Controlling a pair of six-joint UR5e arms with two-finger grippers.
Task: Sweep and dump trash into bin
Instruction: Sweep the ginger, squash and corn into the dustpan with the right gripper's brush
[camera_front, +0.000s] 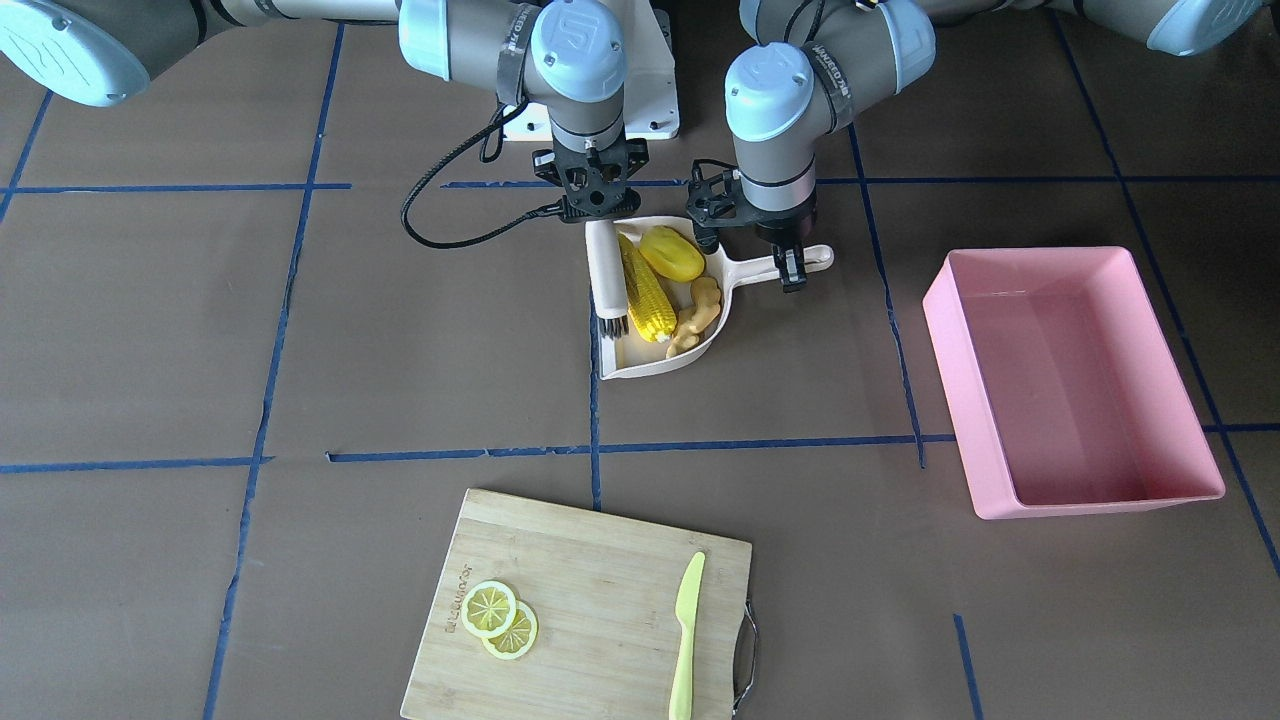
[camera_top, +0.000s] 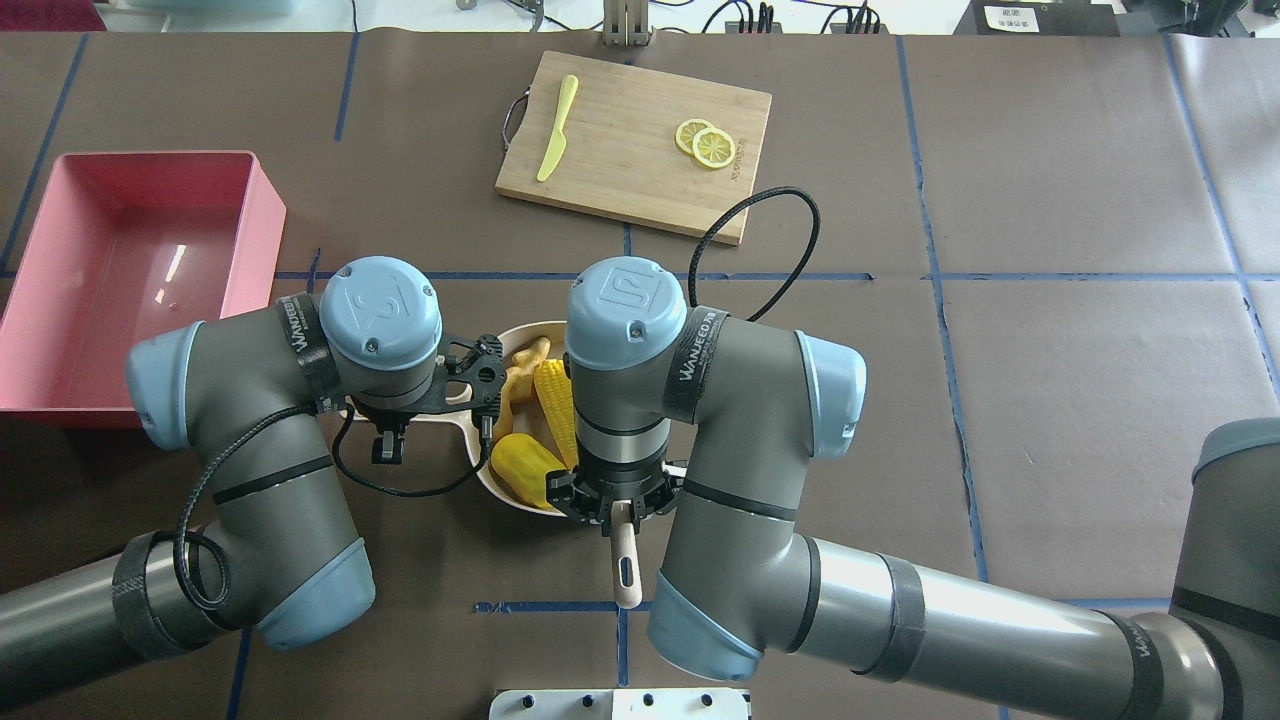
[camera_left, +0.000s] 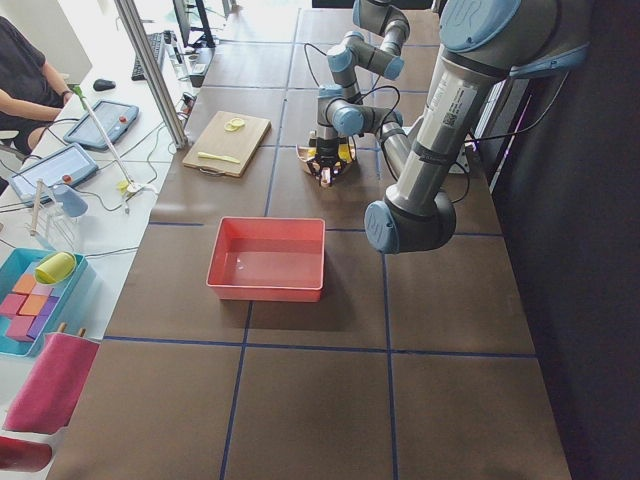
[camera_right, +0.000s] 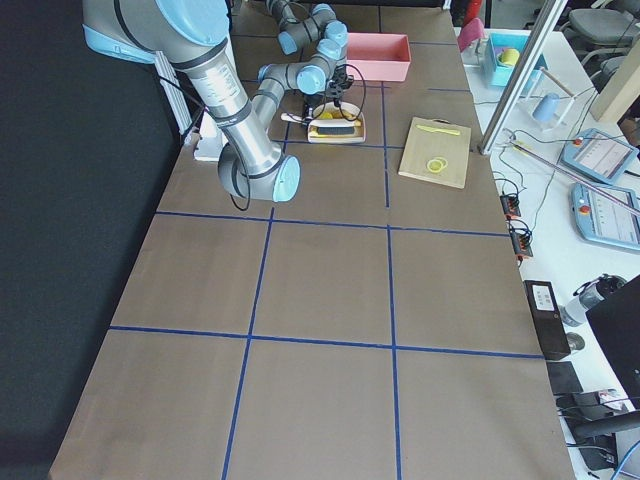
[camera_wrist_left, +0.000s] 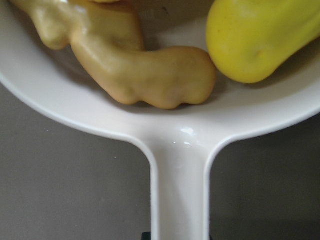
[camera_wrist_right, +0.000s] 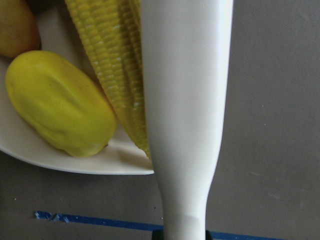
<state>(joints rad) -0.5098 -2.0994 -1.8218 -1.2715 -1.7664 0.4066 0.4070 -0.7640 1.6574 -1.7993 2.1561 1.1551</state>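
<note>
— What does the front-facing view show?
— The right claw (camera_front: 598, 212) is clamped on a white-handled brush (camera_front: 605, 280), whose bristles rest inside the cream dustpan (camera_front: 650, 367). The corn cob (camera_front: 645, 295), the yellow lump (camera_front: 672, 253) and the ginger root (camera_front: 700, 312) all lie in the pan. The left claw (camera_front: 792, 268) grips the pan's handle. The pink tub (camera_front: 955, 400) stands well apart on the robot's left, on the bench (camera_front: 150, 350).
— And overhead?
— The brush handle sticks out behind the right claw, towards the robot. Far across the bench, a bamboo cutting board (camera_top: 630, 150) carries two lemon slices (camera_top: 705, 143) and a lime-green knife (camera_top: 556, 130).
— The side views?
— Too small to judge either claw.
— The wrist views?
— The left one shows the ginger root just beside the lump, near the handle's root. The right one shows the brush handle lying along the corn cob.
</note>
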